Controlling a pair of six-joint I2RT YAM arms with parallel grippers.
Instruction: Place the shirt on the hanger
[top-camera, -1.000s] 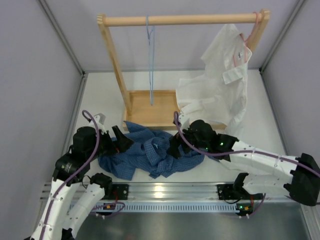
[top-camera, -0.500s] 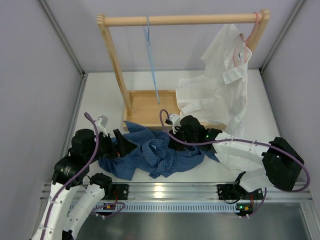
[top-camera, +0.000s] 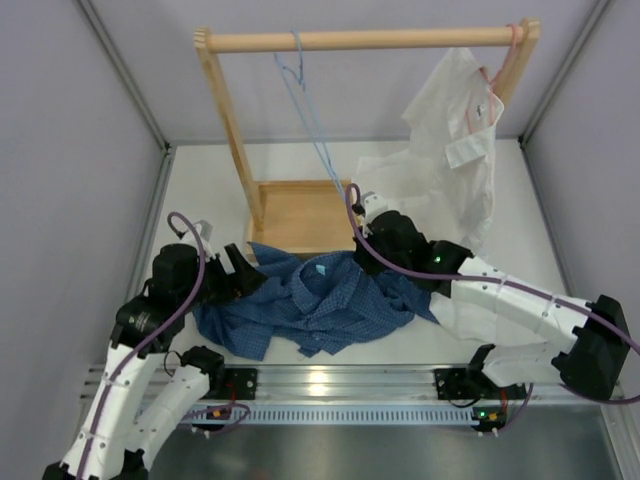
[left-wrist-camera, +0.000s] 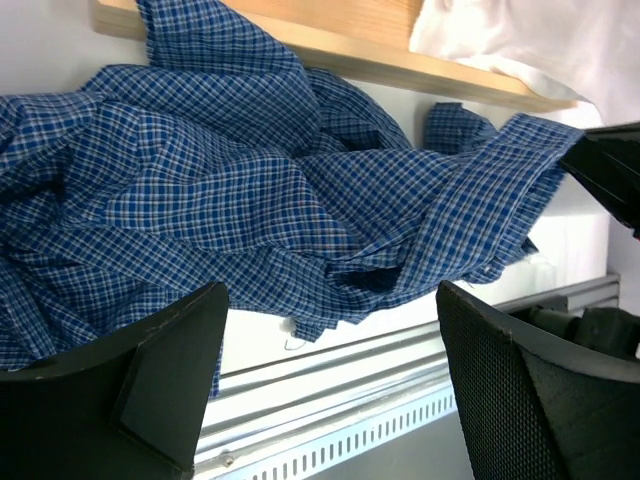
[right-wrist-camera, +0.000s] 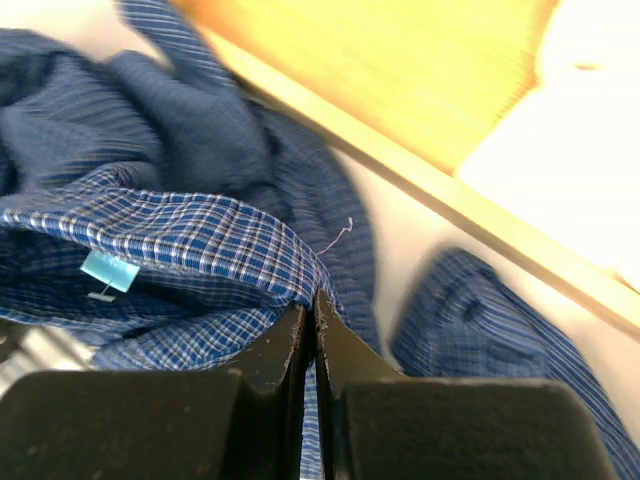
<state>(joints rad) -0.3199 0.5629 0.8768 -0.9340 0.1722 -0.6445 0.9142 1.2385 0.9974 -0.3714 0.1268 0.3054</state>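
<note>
Top external view: the shirt (top-camera: 310, 305) lies crumpled on the table (top-camera: 200, 200) along its near edge, just in front of the wooden rack's base (top-camera: 295, 215) and between the two arms; the hanger (top-camera: 312, 130) hangs by its hook from the rack's rail (top-camera: 380, 40), near the rail's left end, slanting down to the right with its lower end close to the right arm's wrist; contact there cannot be told from this view.

A white shirt (top-camera: 450, 170) on a pink hanger (top-camera: 490, 75) hangs at the rail's right end, draping onto the table.

Right wrist view: the right gripper (right-wrist-camera: 310, 305) is clenched, its fingers pressed together on a fold of the shirt's checked edge; a pale blue label (right-wrist-camera: 108, 272) shows on the cloth to the left of the pinch; the picture is blurred toward the rack base.

Left wrist view: the left gripper (left-wrist-camera: 330, 300) stands with its fingers (left-wrist-camera: 170, 370) spread wide and grasping nothing; the shirt's hem lies just past the fingertips, apparently untouched; the gripper sits at the shirt's left side.
</note>
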